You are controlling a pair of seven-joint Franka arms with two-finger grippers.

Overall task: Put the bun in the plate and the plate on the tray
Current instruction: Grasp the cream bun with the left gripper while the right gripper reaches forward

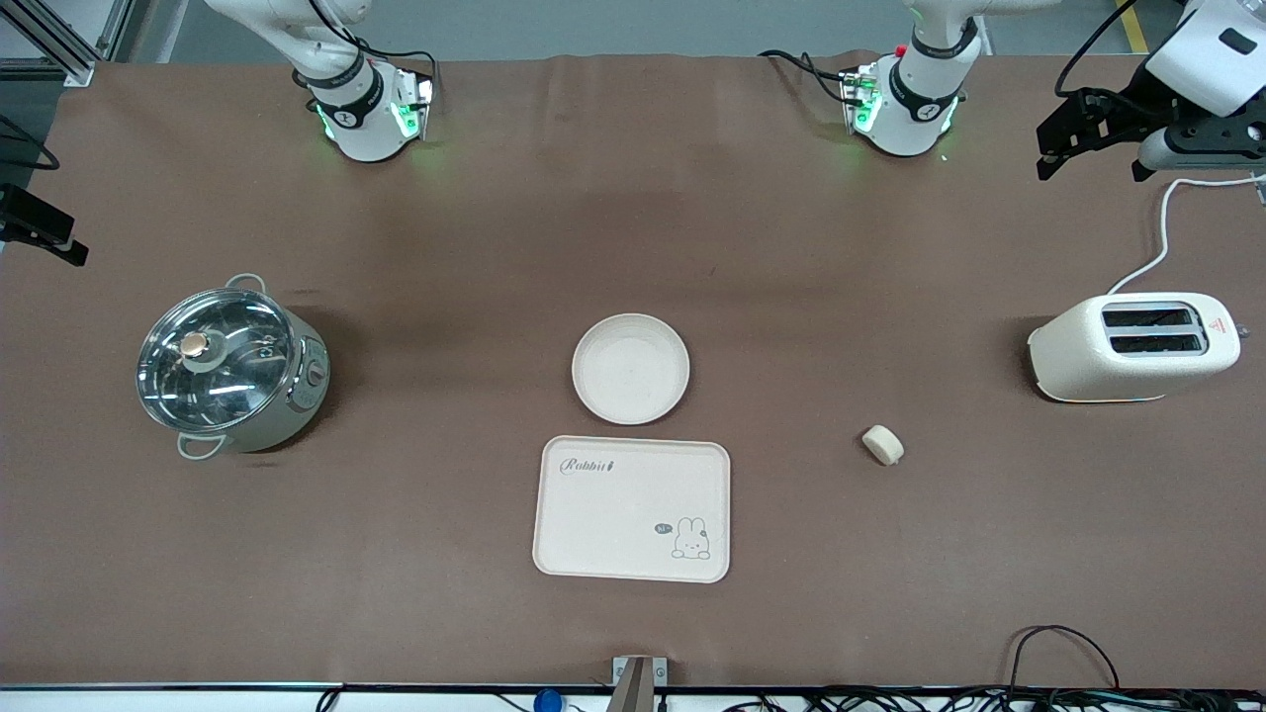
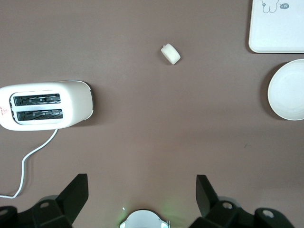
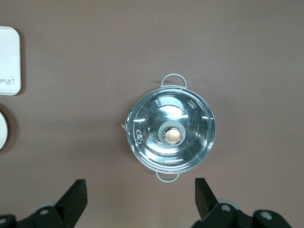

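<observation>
The round cream plate [image 1: 630,368] [image 2: 287,90] lies bare in the middle of the table. Just nearer to the front camera lies the rectangular "Rabbit" tray [image 1: 633,507] [image 2: 278,28], with nothing on it. The small pale bun [image 1: 883,444] [image 2: 170,53] rests on the cloth toward the left arm's end, apart from both. My left gripper [image 1: 1093,170] [image 2: 141,177] hangs open and holds nothing, high over the toaster's cord. My right gripper [image 3: 139,183] hangs open and holds nothing too, high over the cloth beside the pot; one black finger [image 1: 45,237] shows at the front view's edge.
A cream toaster [image 1: 1134,346] [image 2: 45,105] with a white cord [image 1: 1167,222] stands at the left arm's end, farther from the front camera than the bun. A steel pot with a glass lid [image 1: 229,368] [image 3: 171,135] stands at the right arm's end. Brown cloth [image 1: 445,297] covers the table.
</observation>
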